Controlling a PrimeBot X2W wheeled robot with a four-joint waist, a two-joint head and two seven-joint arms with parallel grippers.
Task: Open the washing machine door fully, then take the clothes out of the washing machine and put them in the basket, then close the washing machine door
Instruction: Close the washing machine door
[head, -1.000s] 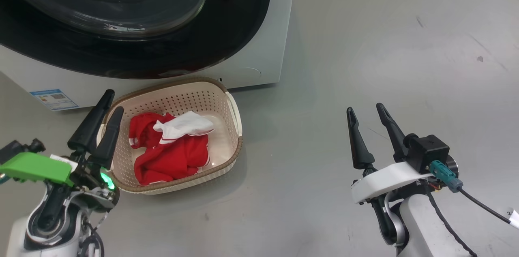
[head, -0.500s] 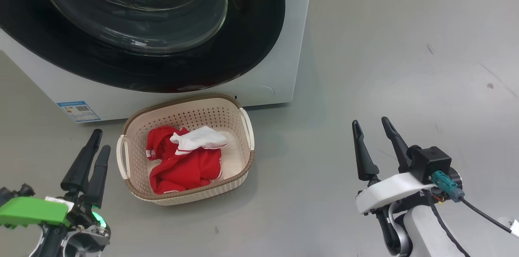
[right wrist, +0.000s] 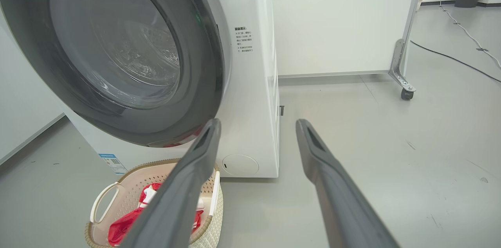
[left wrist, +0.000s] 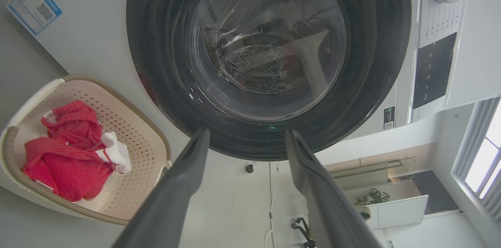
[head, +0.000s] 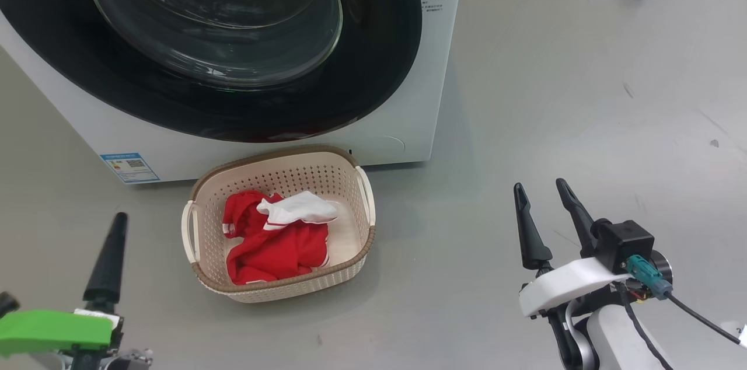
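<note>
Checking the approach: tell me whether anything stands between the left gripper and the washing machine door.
Nothing visible does. The left gripper, open, points at the washing machine door with only air between; the basket holding the clothes sits off to the side.

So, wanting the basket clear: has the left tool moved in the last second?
Yes. Against the basket, the left tool has drawn back: before it overlapped the left rim, now it stands clear, down-left of it.
</note>
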